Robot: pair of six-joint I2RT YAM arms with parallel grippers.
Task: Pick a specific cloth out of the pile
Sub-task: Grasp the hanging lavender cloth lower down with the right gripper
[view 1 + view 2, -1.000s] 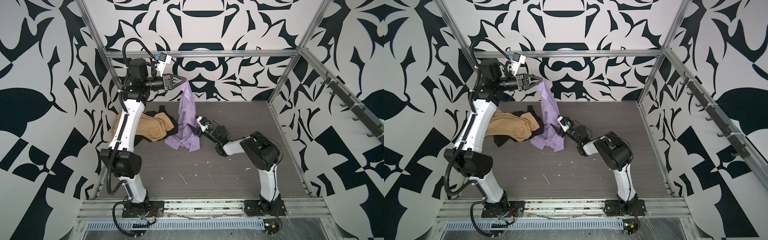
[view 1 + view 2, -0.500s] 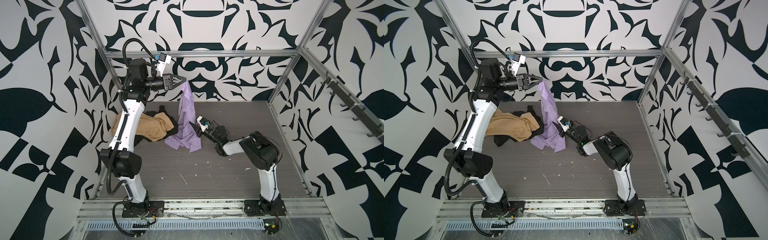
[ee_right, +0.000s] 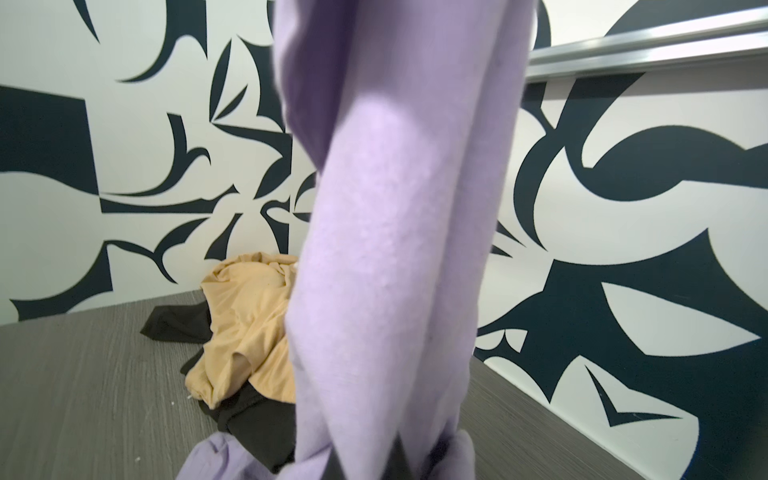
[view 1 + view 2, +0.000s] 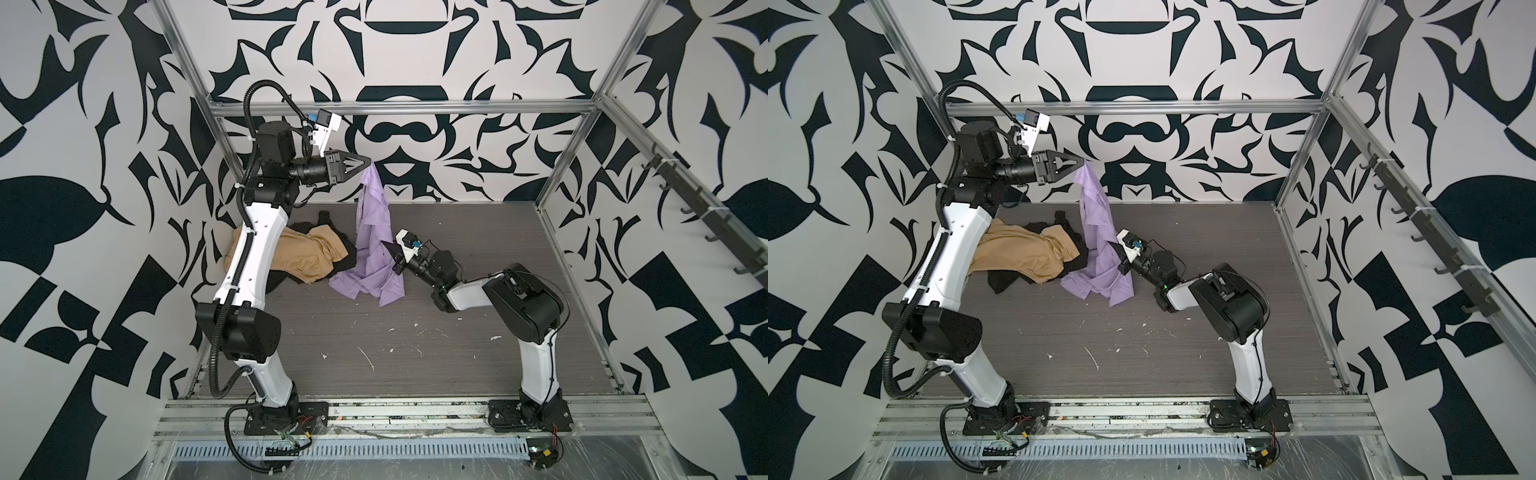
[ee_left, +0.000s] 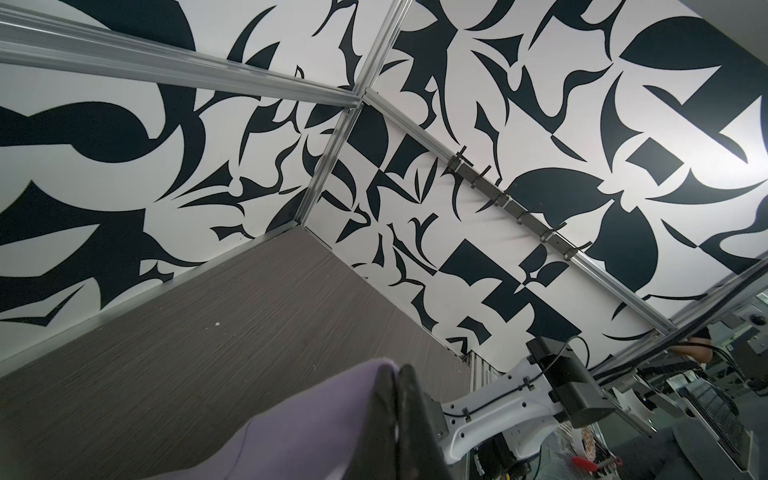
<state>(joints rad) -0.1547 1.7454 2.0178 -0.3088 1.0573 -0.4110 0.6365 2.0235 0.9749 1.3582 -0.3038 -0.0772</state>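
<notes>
Robot lab cell: patterned walls (image 4: 415, 50), aluminium frame (image 4: 399, 109).

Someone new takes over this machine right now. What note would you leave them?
Left gripper: jaws shut on the top of the lavender cloth, held high.
Right gripper: jaws shut on the cloth lower down.
Pile: tan and black garments on the table, beside the cloth's trailing hem.
Done: cloth mostly lifted out.
To do: draw the hem clear of the pile.

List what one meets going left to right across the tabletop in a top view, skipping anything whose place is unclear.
tan garment → cloth → right arm. The black garment and the left arm overlap the tan one, so they are left out.
</notes>
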